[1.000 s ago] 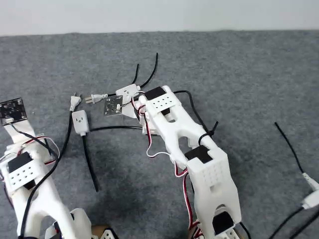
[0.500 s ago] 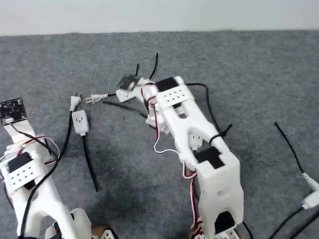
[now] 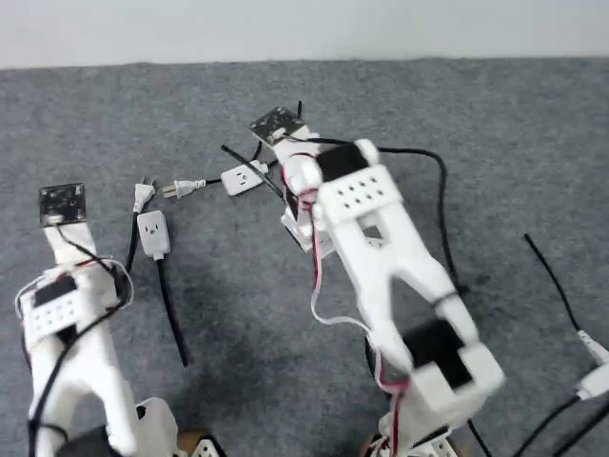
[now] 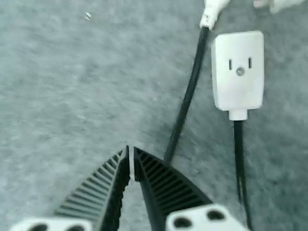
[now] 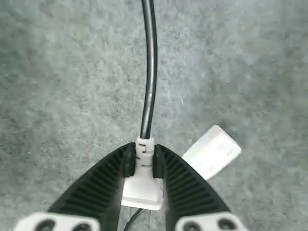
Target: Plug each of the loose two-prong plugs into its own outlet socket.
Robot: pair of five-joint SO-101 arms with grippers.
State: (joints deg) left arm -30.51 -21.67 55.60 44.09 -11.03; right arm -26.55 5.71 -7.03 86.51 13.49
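My right gripper (image 5: 143, 151) is shut on a white connector body (image 5: 142, 190) at the root of its black cable (image 5: 150, 72); plug or socket, I cannot tell. A white outlet socket (image 5: 211, 150) lies just beside it, also seen in the high view (image 3: 243, 178). A two-prong plug (image 3: 174, 188) on a black cord lies to that socket's left. Another plug (image 3: 143, 195) and a second socket (image 3: 152, 233) lie further left. My left gripper (image 4: 131, 151) is shut on nothing, hovering over carpet short of that socket (image 4: 239, 70) and the plug's black cable (image 4: 185, 106).
Grey carpet (image 3: 495, 152) covers the table. The left arm (image 3: 57, 314) stands at the front left. More black cables and white connectors (image 3: 595, 367) lie at the right edge. The socket's black cable (image 3: 171, 305) runs toward the front.
The right arm has swung back and to the right, sweeping its black cable from the front toward the far side. The left arm's wrist has moved right, closer to the left socket.
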